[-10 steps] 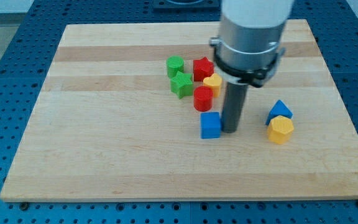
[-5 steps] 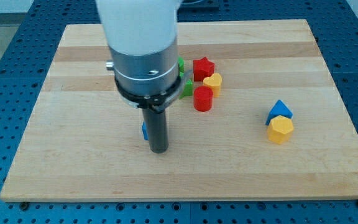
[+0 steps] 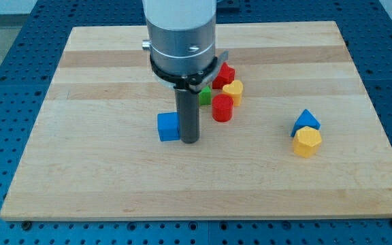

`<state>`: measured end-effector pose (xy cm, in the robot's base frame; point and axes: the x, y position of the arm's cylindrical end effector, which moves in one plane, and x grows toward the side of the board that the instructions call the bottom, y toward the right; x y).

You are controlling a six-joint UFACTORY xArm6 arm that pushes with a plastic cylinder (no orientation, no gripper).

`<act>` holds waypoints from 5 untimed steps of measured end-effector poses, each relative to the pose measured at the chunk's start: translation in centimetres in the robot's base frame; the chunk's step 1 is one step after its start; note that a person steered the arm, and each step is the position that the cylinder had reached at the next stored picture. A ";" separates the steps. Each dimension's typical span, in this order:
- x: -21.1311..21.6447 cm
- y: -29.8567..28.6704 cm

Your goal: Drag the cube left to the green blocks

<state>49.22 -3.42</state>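
Blue cube (image 3: pixel 169 126) farther left (tip (image 3: pixel 190 141) too)

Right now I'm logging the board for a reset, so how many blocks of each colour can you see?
Blue: 2, the cube just left of my tip and a block at the view's right.
Red: 2, a cylinder and a block.
Yellow: 2, and.
Green: 1 showing, mostly hidden behind the arm; more may be hidden.
Total: 7 visible.
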 end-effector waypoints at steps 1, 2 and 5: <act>-0.1 -3.1; -0.3 -6.4; -6.0 -9.5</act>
